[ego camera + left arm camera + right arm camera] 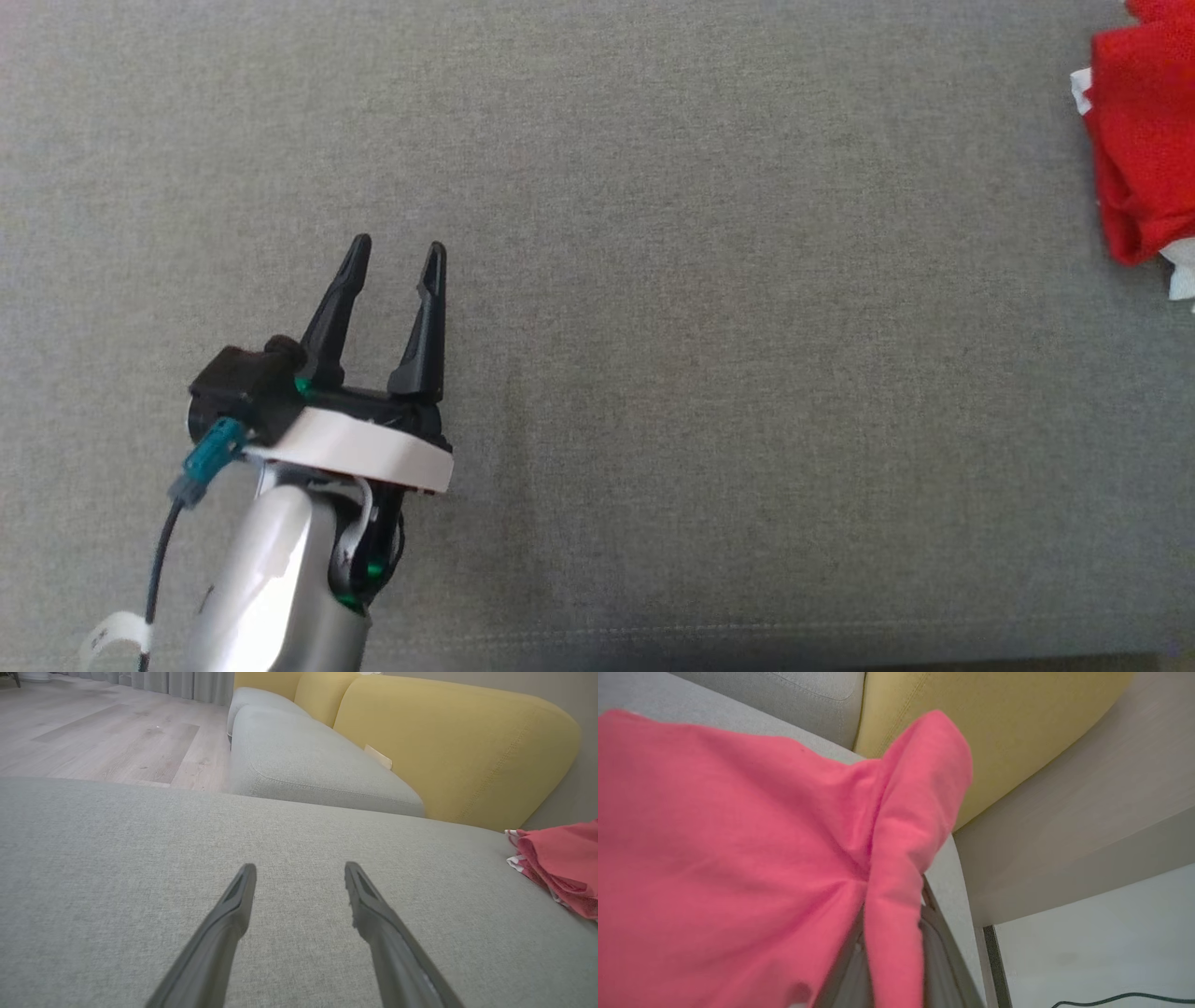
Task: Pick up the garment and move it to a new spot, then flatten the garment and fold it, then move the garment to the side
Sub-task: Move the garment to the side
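Lifting the red garment (738,835) clear of the grey seat cushion (747,373) looks to us like the step in hand. Our right gripper (891,952) has its jaws clenched on a fold of that cloth. The fold runs down between the two fingers, the bulk of the fabric spreads to the left of the jaws, and a loose flap stands up just beyond them. The yellow backrest (1017,728) lies past the flap. Our left gripper (394,252) has its jaws released with nothing between them. Bare cushion lies ahead of it, and the garment sits well off to its right.

To do this well, we would raise the right arm until the cloth is free of the cushion before carrying it across, since a dragged hem may bunch. The pinch appears to take only one fold, so we would move slowly in case it slips. We would set the garment down on the open stretch ahead of the left jaws, where both grippers can reach to flatten it.
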You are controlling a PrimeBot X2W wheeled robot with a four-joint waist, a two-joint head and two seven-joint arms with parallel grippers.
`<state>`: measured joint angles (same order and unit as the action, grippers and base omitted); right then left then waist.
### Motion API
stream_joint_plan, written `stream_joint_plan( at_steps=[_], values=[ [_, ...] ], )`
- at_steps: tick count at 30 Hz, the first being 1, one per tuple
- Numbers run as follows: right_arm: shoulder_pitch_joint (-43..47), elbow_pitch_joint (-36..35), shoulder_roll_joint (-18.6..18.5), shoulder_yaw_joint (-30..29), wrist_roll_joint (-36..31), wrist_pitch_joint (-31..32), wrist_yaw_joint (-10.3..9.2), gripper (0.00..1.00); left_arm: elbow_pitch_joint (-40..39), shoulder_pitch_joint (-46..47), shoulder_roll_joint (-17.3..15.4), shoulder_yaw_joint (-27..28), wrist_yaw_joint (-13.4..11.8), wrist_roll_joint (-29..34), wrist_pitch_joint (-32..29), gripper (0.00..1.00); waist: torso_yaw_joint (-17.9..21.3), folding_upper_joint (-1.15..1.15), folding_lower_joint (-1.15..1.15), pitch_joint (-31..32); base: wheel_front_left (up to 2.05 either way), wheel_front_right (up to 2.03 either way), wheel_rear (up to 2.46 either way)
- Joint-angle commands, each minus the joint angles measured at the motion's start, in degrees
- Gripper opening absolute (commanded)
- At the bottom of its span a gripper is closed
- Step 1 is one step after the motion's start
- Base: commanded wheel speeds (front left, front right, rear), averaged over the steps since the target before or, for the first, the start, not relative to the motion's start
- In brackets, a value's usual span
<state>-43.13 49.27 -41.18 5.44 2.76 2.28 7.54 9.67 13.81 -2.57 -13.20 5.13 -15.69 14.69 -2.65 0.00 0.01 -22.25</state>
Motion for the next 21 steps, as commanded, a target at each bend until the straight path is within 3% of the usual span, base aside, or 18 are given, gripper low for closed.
stream_joint_plan(
  at_steps=[1,2,3,4,12,17,18,21],
  values=[
    [-0.8,-0.44,-0.95,-1.03,-0.81,0.26,-0.05,0.0,-1.76,1.65,-0.31,2.17,0.39,0.57,0.3,1.0,0.07,0.0,-0.01,-0.29,0.0,0.0,0.0],
    [-0.91,-0.01,-0.52,-1.85,-1.32,0.5,-0.05,0.0,-1.74,1.68,-0.31,2.22,0.42,0.6,0.3,1.0,0.08,0.0,-0.01,-0.4,0.0,0.0,0.0],
    [-1.0,0.15,-0.08,-2.58,-1.85,0.4,-0.05,0.84,-1.73,1.73,-0.31,2.26,0.44,0.62,0.3,1.0,0.08,0.0,-0.01,-0.49,0.0,0.0,0.0],
    [-1.18,0.29,0.52,-3.6,-2.08,0.3,-0.05,1.0,-1.68,1.81,-0.31,2.29,0.44,0.6,0.3,1.0,0.1,0.0,-0.01,-0.53,0.0,0.0,0.0],
    [-1.67,-3.66,5.19,-9.79,-8.28,-1.42,-0.05,1.0,-0.73,1.83,-0.31,2.76,0.33,0.32,0.3,1.0,0.83,0.0,-0.01,1.96,0.0,0.0,0.0],
    [-0.53,-10.14,12.21,-10.8,-10.15,-3.41,-0.05,1.0,-0.48,1.26,-0.31,3.24,0.33,0.23,0.3,1.0,1.7,0.0,-0.01,5.51,0.0,0.0,0.0],
    [0.13,-13.41,15.59,-10.03,-9.38,-3.87,-0.05,1.0,-0.5,0.78,-0.31,3.52,0.19,0.06,0.3,1.0,2.08,0.0,-0.01,7.35,0.0,0.0,0.0],
    [1.88,-18.47,20.39,-8.47,-6.71,-4.14,-0.05,1.0,-0.78,-0.07,-0.31,3.87,-0.08,-0.28,0.3,1.0,2.46,0.0,-0.01,10.1,0.0,0.0,0.0]
  ],
)
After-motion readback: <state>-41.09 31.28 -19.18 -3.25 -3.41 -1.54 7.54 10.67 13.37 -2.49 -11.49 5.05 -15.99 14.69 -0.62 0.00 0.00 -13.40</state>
